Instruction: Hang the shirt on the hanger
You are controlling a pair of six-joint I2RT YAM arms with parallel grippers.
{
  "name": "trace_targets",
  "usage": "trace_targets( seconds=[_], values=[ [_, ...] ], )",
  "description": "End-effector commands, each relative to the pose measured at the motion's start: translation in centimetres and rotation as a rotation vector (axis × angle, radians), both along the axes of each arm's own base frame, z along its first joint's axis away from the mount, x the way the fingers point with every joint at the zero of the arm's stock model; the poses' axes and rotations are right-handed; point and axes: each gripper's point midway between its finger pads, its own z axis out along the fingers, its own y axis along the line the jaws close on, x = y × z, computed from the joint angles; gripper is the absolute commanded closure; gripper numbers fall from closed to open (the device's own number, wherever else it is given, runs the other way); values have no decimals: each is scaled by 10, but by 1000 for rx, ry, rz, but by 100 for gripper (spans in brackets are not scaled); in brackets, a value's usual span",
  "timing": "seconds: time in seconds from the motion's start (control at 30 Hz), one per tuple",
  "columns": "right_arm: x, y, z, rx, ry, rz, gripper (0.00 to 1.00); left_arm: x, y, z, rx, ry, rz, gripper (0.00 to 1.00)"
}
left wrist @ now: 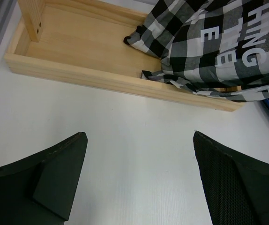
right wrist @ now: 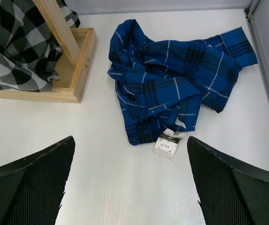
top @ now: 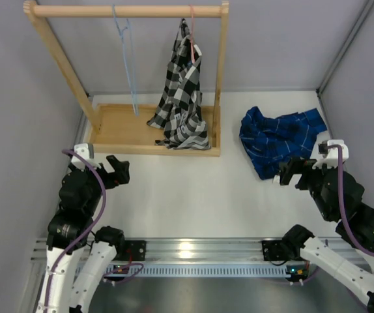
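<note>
Wooden garment rack (top: pixel 128 11) on white table (top: pixel 193 195). Black-and-white checked shirt (top: pixel 182 91) hangs on pink-red hanger (top: pixel 191 39) at rack rail's right end, hem pooled in rack's base.

My left tool (top: pixel 120 169) stands wide open over bare bench (top: pixel 193 208), with a free run ahead to the rack's base tray (top: pixel 128 150) at the far-left corner. The tray's front lip is the first thing in the way. The checked shirt (top: pixel 182 91) hangs into the tray's right half and fills that passage. To its left the hanger (top: pixel 132 81) dangles from the rail (top: pixel 154 11) with open air around it. My right tool (top: pixel 285 173), also wide open, sits near the shirt (top: pixel 275 140) heaped by the bench's right edge, where the right wall (top: pixel 369 117) crowds the approach. The bench's middle lies open.
</note>
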Motion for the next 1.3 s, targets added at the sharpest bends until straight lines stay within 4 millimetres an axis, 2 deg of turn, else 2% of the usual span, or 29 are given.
trace_targets(
  seconds=[0.0,0.2,0.27,0.3,0.37,0.4,0.5,0.57,0.6,0.67,0.7,0.77,0.8,0.87,0.9,0.97,1.0,1.1,1.17,1.2,1.23,1.27],
  values=[
    [1,-1,-4,-10,12,-10,1,3,-6,11,-29,-57,-24,2],
    [4,2,-5,-17,8,-6,1,2,-9,11,-41,-65,-41,2],
    [6,16,-11,-39,27,63,1,1,-10,10,-41,-63,-44,2],
    [12,27,-18,-46,47,96,1,1,-10,11,-42,-64,-45,2],
    [22,38,-27,-63,67,110,1,1,-11,10,-43,-66,-48,2],
    [34,46,-36,-93,89,105,0,1,-11,11,-42,-67,-51,2],
    [62,42,-57,-231,154,-12,1,2,-14,10,-43,-64,-65,2],
    [76,40,-60,-315,190,-55,1,2,-15,8,-42,-59,-75,2],
    [87,39,-74,-399,247,-69,1,2,-16,8,-42,-59,-78,2],
    [104,39,-79,-431,276,-75,1,2,-17,8,-41,-57,-87,2],
    [118,33,-89,-466,316,-80,0,2,-18,7,-41,-54,-90,2],
    [141,32,-90,-434,305,-85,0,2,-19,8,-42,-55,-93,2],
    [153,22,-104,-452,350,-83,1,2,-19,7,-42,-55,-95,2],
    [168,11,-110,-468,363,-136,1,2,-19,8,-44,-58,-96,2],
    [175,-1,-124,-500,412,-178,1,2,-19,8,-43,-57,-96,2],
    [182,-12,-135,-516,446,-248,1,2,-20,9,-43,-63,-100,2],
    [186,-16,-150,-519,480,-255,1,2,-22,8,-45,-61,-112,2],
    [196,-7,-178,-503,493,-219,7,1,-22,9,-42,-67,-116,2],
    [197,-5,-190,-514,505,-200,18,1,-21,10,-45,-72,-111,2],
    [199,1,-190,-497,490,-184,27,0,-21,11,-48,-73,-107,2],
    [198,6,-188,-483,481,-172,48,1,-20,10,-45,-70,-103,2],
    [194,13,-179,-472,448,-156,57,1,-20,10,-46,-70,-101,2]
  ],
)
